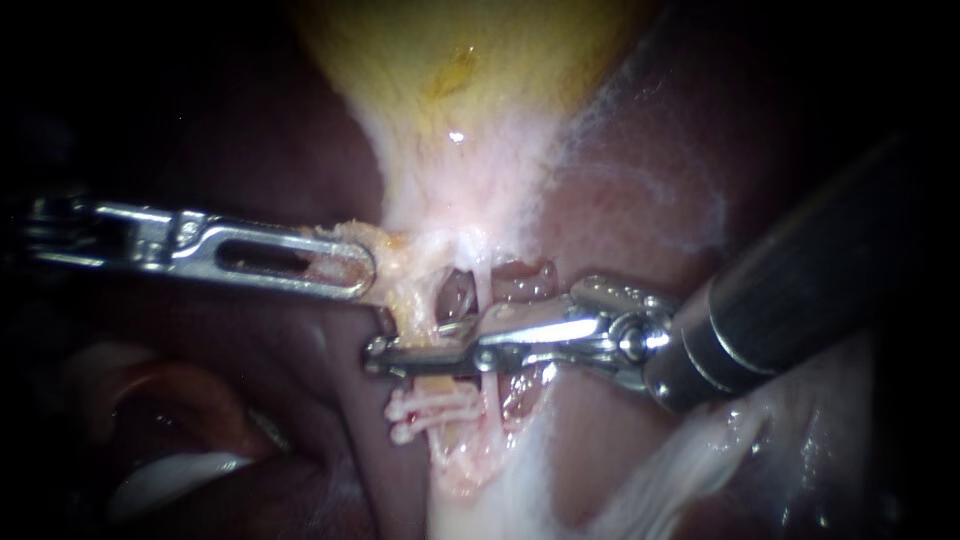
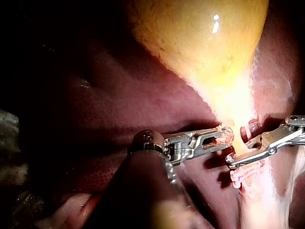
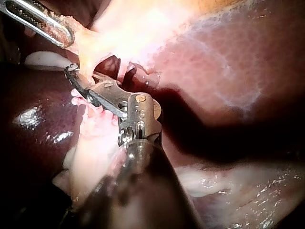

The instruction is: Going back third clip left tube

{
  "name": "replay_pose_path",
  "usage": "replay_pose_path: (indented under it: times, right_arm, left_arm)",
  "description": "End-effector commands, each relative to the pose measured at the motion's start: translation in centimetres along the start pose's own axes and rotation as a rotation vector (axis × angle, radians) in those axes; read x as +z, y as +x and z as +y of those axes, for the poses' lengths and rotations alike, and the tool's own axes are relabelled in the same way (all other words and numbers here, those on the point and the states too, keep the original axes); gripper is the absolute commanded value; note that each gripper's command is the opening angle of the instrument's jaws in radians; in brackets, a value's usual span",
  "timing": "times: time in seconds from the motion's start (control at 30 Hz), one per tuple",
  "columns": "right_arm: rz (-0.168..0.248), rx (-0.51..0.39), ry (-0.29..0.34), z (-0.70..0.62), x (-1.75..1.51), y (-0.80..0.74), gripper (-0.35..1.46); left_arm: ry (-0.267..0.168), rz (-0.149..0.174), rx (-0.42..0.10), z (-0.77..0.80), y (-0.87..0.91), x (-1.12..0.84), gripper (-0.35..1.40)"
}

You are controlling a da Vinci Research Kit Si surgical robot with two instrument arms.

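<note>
In the endoscope view my left instrument [image 1: 360, 272] was clamped on the ragged yellowish tissue [image 1: 388, 248] at the yellow gallbladder's [image 1: 470, 70] near end. My right instrument [image 1: 410, 350], the nearer one, stood parted astride the pale left tube [image 1: 418, 308], just beyond two white clips [image 1: 430, 410]. The tube ran near to far, my shaft off rightward. The left wrist view showed that gap too. The right wrist view showed the tube between the tips.
</note>
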Motion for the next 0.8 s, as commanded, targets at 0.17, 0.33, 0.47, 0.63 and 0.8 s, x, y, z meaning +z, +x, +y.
replay_pose_path:
  times: [0.17, 0.33, 0.47, 0.63, 0.8]
  right_arm:
    - [0.019, -0.149, 0.013, -0.02, 0.03, -0.03, -0.06]
    - [0.026, -0.255, 0.012, -0.03, 0.05, -0.03, 0.42]
    - [0.028, -0.304, 0.001, -0.03, 0.06, -0.04, 0.47]
    - [0.034, -0.342, -0.026, 0.0, 0.07, -0.08, 0.49]
    - [0.041, -0.392, -0.054, 0.08, -0.08, -0.07, 0.5]
  left_arm:
    - [0.001, -0.001, 0.0, 0.01, 0.0, 0.0, -0.35]
    - [0.001, 0.0, 0.0, 0.01, 0.0, 0.0, -0.35]
    - [0.001, 0.0, 0.0, 0.01, 0.0, -0.01, -0.35]
    - [0.001, 0.0, 0.0, 0.01, 0.01, 0.0, -0.35]
    - [0.001, 0.0, 0.0, 0.01, 0.01, -0.01, -0.35]
